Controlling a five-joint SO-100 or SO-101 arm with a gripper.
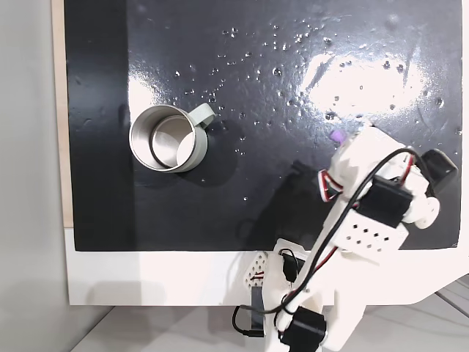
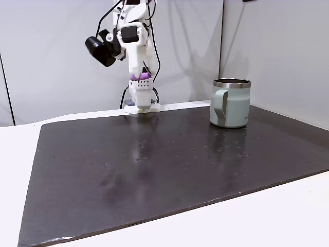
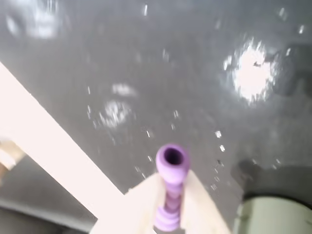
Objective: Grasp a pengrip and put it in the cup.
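Two pale fingers of the gripper [image 3: 168, 207] are closed on the purple ribbed pengrip [image 3: 170, 187], which sticks out beyond the tips and is lifted above the black mat [image 2: 154, 170]. Its open end seems to face the wrist camera, although this picture is blurred. The grey-green cup [image 2: 231, 103] stands upright on the mat, well apart from the gripper, with its handle [image 1: 203, 112] toward upper right in a fixed view.

One pengrip [image 3: 170, 187] — purple; one cup [image 1: 167, 138]; one black mat [image 2: 154, 164]; one robot arm [image 1: 359, 213].
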